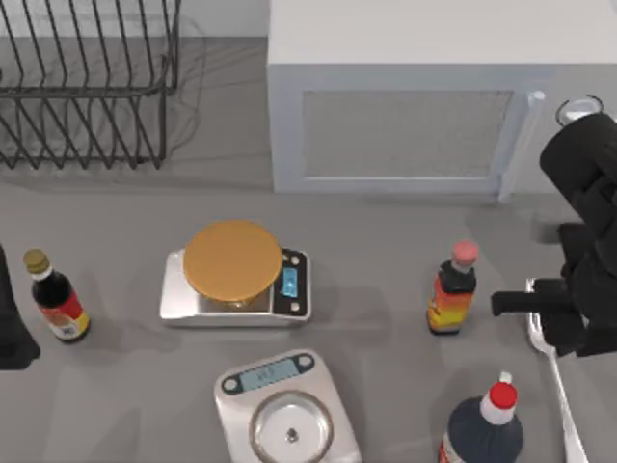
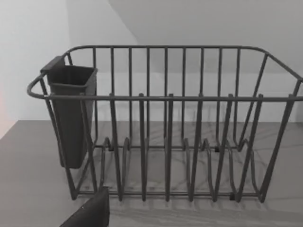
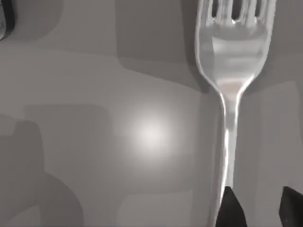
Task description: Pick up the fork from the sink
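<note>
The fork lies flat on the grey counter at the right edge, head toward the microwave; no sink is visible. Close up, the fork is shiny silver, with its tines away from the gripper and its thin handle running back toward it. My right gripper hangs low over the fork's neck. The right gripper is open, and the handle passes beside one dark fingertip. My left arm stays at the left edge.
A white microwave stands at the back and a wire dish rack at back left. Two scales sit mid-table. Bottles stand at the left, near the fork and at the front.
</note>
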